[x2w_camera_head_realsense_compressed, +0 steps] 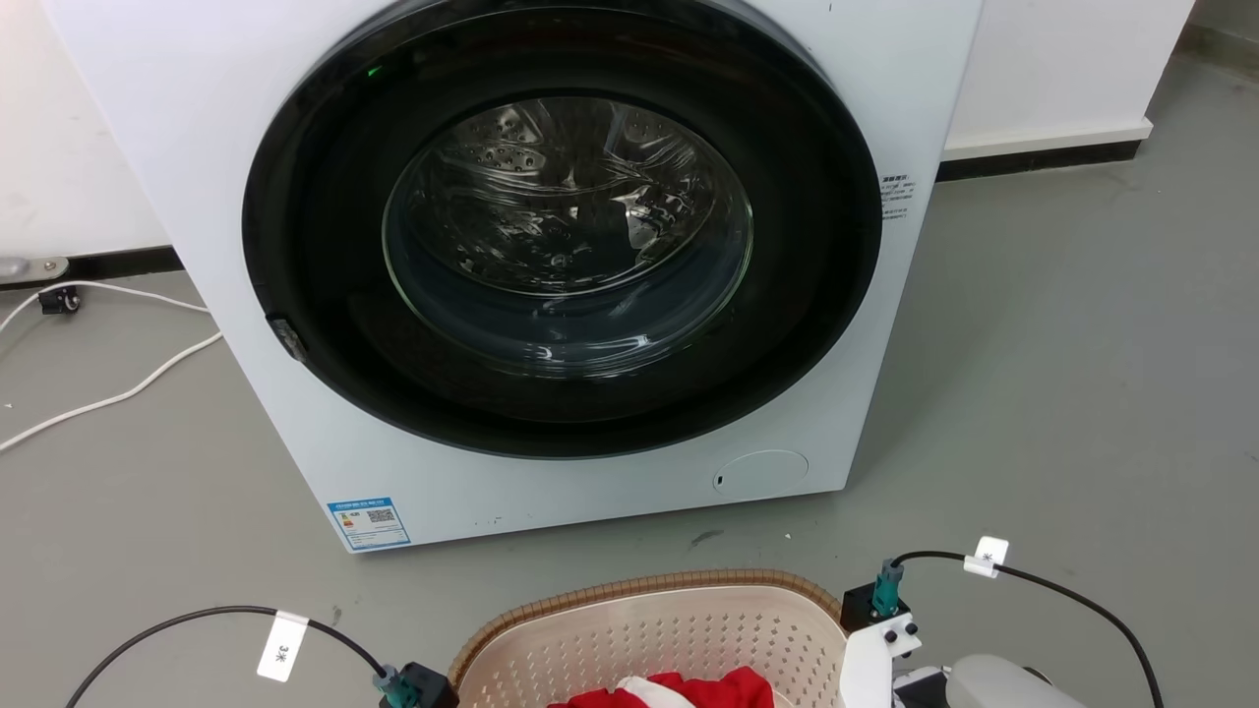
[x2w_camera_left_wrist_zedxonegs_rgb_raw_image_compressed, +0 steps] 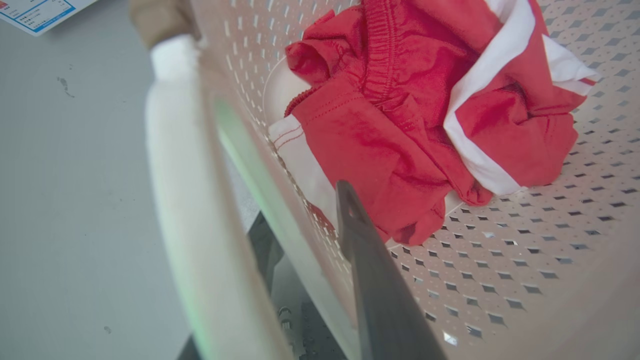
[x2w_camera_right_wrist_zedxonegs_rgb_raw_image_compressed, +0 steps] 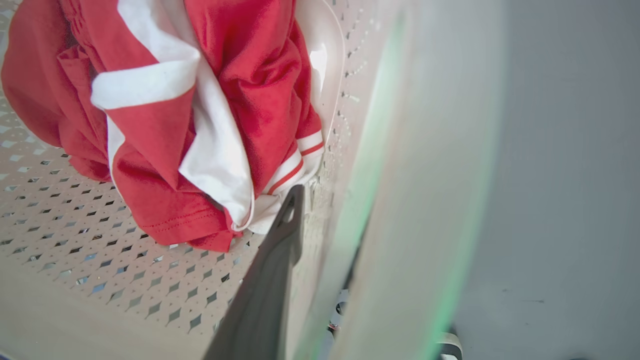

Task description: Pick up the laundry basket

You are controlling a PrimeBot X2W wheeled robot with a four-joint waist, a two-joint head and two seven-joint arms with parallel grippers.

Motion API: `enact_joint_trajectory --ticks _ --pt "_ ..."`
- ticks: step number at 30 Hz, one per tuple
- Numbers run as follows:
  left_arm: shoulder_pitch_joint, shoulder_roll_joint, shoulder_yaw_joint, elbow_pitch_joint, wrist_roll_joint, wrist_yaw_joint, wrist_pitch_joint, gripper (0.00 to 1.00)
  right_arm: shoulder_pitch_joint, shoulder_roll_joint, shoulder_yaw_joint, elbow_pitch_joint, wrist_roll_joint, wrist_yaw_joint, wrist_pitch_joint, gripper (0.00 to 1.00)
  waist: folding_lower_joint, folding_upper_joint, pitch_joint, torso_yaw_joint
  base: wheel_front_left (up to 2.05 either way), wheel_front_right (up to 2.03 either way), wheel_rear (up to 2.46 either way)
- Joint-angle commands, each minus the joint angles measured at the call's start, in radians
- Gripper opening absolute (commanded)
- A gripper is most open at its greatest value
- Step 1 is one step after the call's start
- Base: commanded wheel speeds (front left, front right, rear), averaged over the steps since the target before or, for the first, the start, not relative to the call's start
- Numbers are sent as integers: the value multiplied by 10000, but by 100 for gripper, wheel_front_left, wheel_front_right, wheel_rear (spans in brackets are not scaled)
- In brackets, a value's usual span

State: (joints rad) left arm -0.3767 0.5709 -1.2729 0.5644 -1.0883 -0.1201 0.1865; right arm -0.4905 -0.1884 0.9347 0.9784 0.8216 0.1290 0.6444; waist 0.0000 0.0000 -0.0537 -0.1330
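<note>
L end effector [x2w_camera_left_wrist_zedxonegs_rgb_raw_image_compressed: 305,210]: long dark grey finger [x2w_camera_left_wrist_zedxonegs_rgb_raw_image_compressed: 370,280], tapered, hole nr tip; R end effector [x2w_camera_right_wrist_zedxonegs_rgb_raw_image_compressed: 327,220] same. Behind L: black block w/ teal plug [x2w_camera_head_realsense_compressed: 398,685], black cable [x2w_camera_head_realsense_compressed: 197,618], white tag [x2w_camera_head_realsense_compressed: 282,646] marked "3". Behind R: same plug, cable and tag, plus white bracket [x2w_camera_head_realsense_compressed: 870,664] w/ dark screws [x2w_camera_head_realsense_compressed: 890,637], pale grey forearm [x2w_camera_head_realsense_compressed: 1003,683].

Head looks down; wrists close, sharing basket [x2w_camera_left_wrist_zedxonegs_rgb_raw_image_compressed: 500,280]

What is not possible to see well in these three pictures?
Head view: the laundry basket is cut off by the bottom edge.
Left wrist view: the blurred basket wall hides most of the outer finger of the left gripper; grip unclear.
Right wrist view: the same for the right gripper.
Head view: text on the sticker of the washing machine is too small.
</note>
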Motion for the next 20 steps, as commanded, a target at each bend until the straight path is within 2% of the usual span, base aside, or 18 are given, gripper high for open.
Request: enact_joint_trajectory --ticks 1,20 --pt "6 311 -138 49 188 -178 115 0 -205 -452 98 139 -165 32 18 0 0 0 -3 14 0 0 0" --pt "-63 422 -137 26 131 -178 152 0 -326 -402 201 223 -54 32 -34 0 0 0 18 97 0 0 0"
